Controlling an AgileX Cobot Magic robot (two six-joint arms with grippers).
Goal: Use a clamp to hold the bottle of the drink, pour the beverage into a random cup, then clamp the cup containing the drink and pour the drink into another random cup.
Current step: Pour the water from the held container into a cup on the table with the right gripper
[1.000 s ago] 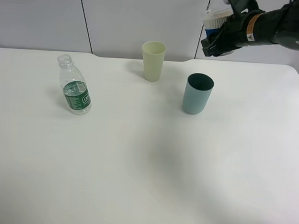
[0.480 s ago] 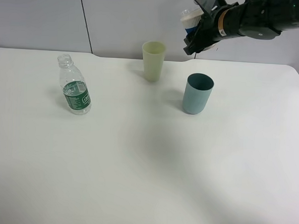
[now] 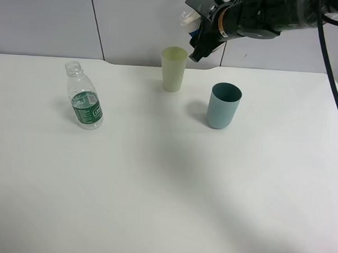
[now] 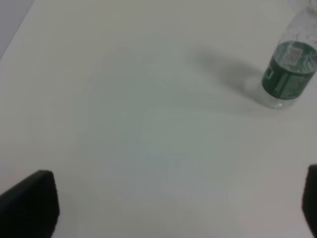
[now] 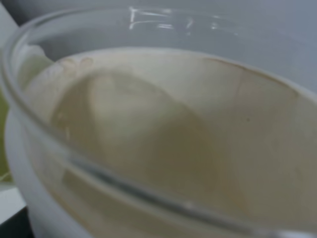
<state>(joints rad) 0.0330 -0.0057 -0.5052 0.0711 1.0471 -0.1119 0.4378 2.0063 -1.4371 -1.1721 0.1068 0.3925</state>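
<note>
The bottle of the drink (image 3: 84,96) stands upright and uncapped at the left of the table; the left wrist view also shows the bottle (image 4: 288,69). High at the back, my right gripper (image 3: 197,37) is shut on the blue-sleeved cup (image 3: 190,19), which tilts leftward just above and right of the pale yellow-green cup (image 3: 174,68). The held cup's peach inside (image 5: 163,139) fills the right wrist view; I cannot make out the beverage there. My left gripper (image 4: 171,208) is open over bare table, apart from the bottle, with only its fingertips (image 4: 29,203) showing.
A wider teal cup (image 3: 223,105) stands upright to the right of the pale green cup, below the right arm. The white table (image 3: 155,187) runs back to a grey panelled wall. A black cable hangs at the right edge.
The right arm has carried the held cup leftward, from right of the teal cup to just beside the pale green cup's rim, tilting it more. Bottle and standing cups are unmoved.
</note>
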